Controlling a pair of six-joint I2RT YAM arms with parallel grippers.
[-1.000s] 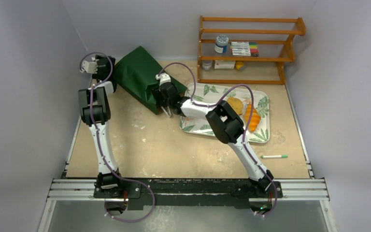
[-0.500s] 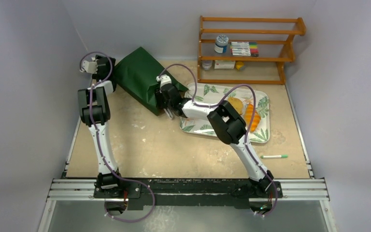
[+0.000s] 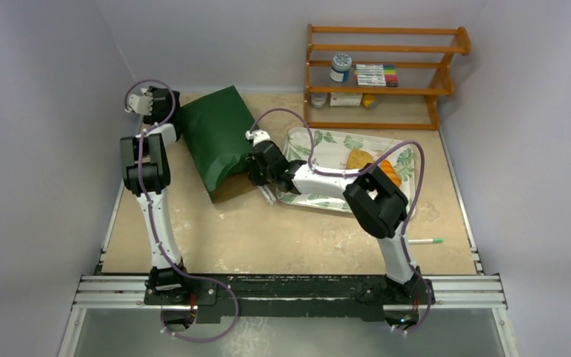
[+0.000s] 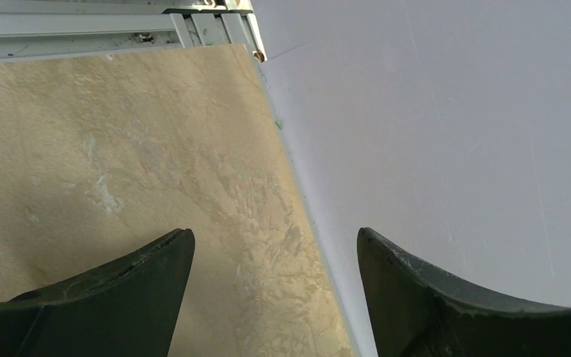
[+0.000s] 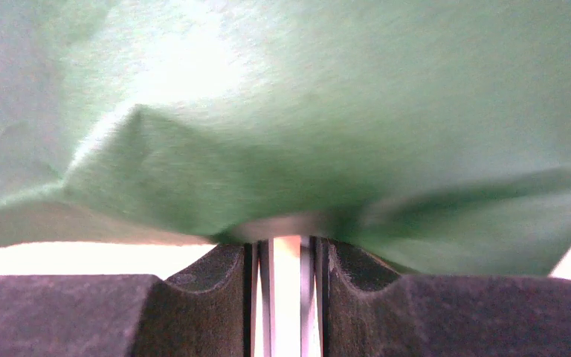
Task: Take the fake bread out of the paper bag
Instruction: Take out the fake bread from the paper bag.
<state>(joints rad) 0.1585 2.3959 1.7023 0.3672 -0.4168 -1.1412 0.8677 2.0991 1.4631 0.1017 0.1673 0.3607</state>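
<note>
**Right gripper pinches bag edge; bread on tray**

Top view: The bag [image 3: 219, 134] lies on the table [image 3: 268, 230] with its near end raised, far left of centre, green side up. A strip of brown lining shows at its near end. The right gripper [image 3: 262, 177] sits at the bag's right near edge, between bag and tray [image 3: 327, 145]. From this view the set of its jaws cannot be read.

Right wrist view: This settles the point. The fingers [image 5: 193, 297] stand nearly together, with only a thin bright slit between them. Green paper is bunched against the tips, and its folds run down into the slit. Finding: the gripper is clamped on the bag's edge. The paper fills this view, so neither the tray nor any bread shows in it.

Bread [image 3: 358, 159]: Seen in the top view only. A tan piece and an orange piece lie on the right half of the tray, partly hidden by the right arm. The inside of the bag cannot be seen in any view, so whether more bread is in it cannot be told.

Left wrist view: The left gripper [image 4: 273, 245] has its jaws spread wide with nothing between them. Below it are bare table and the foot of the side wall [image 4: 453, 134]. The top view places it at the far left, just beside the bag's far corner, and I cannot tell whether they touch.

Other items, top view only: a shelf [image 3: 379, 74] at the back right and a pen [image 3: 422, 241] on the table at the near right.
</note>
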